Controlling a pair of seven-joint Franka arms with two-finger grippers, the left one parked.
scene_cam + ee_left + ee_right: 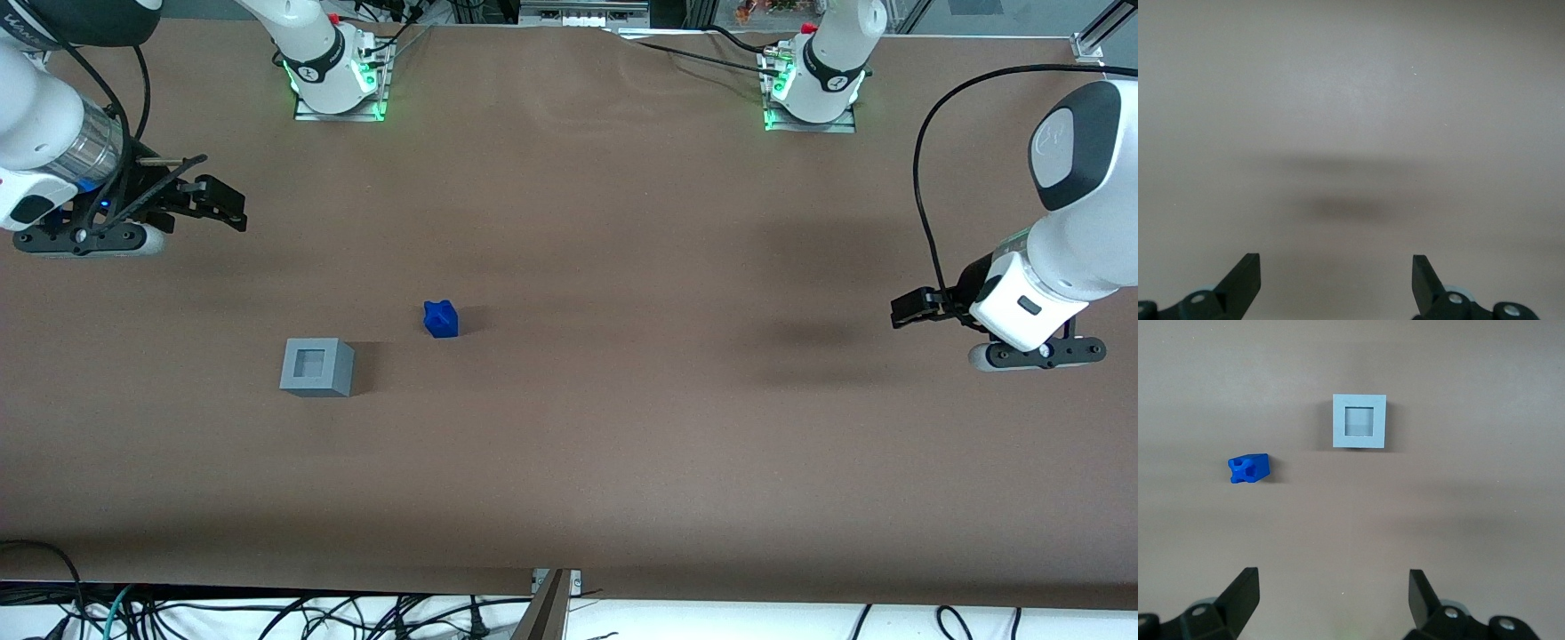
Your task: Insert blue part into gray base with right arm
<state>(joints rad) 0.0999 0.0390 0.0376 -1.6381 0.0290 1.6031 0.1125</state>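
Note:
The blue part [441,319] lies on the brown table, apart from the gray base [316,366], which stands a little nearer the front camera with its square recess facing up. Both also show in the right wrist view: the blue part [1249,468] and the gray base [1359,421]. My right gripper [229,212] hangs above the table at the working arm's end, farther from the front camera than both objects and well away from them. In the wrist view the gripper [1333,587] is open and empty, its black fingers [1245,587] wide apart.
The two arm bases [336,71] stand at the table's edge farthest from the front camera. The parked arm [1022,302] hangs at its end of the table. Cables lie below the table's near edge [551,587].

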